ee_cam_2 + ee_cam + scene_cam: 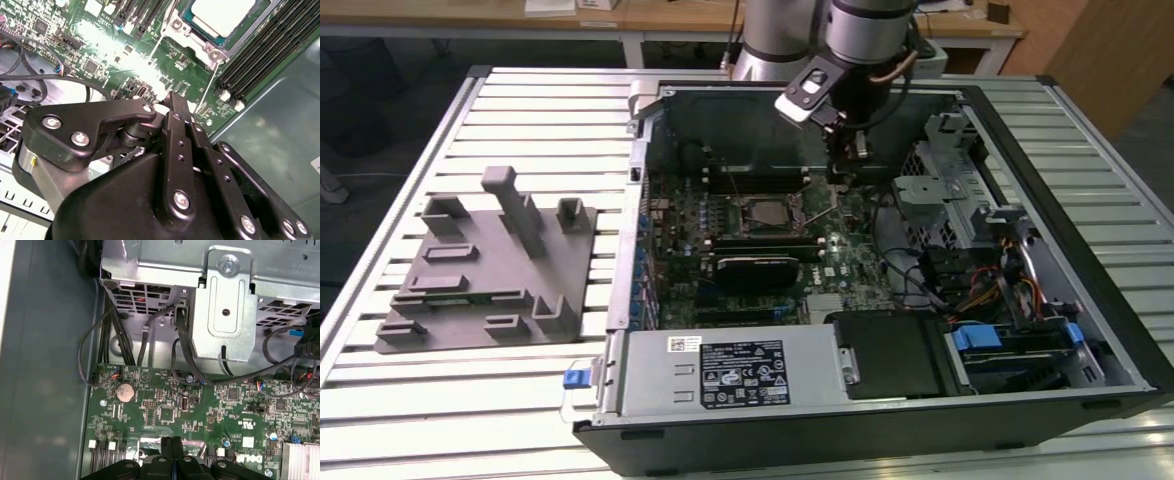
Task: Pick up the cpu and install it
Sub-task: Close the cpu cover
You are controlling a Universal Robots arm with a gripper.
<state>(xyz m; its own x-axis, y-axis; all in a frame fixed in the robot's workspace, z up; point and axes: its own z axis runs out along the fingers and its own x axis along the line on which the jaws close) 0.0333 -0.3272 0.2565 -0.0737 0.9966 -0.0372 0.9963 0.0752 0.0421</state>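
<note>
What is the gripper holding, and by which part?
Nothing. The gripper is shut empty over the motherboard; the cpu sits in the socket, apart from it.

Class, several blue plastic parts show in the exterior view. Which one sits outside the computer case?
The blue tab on the outer wall of the case, at the exterior view's left; the other blue parts lie inside, at its right.

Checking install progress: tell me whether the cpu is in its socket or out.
In: the cpu lies flat inside the metal socket frame.
</note>
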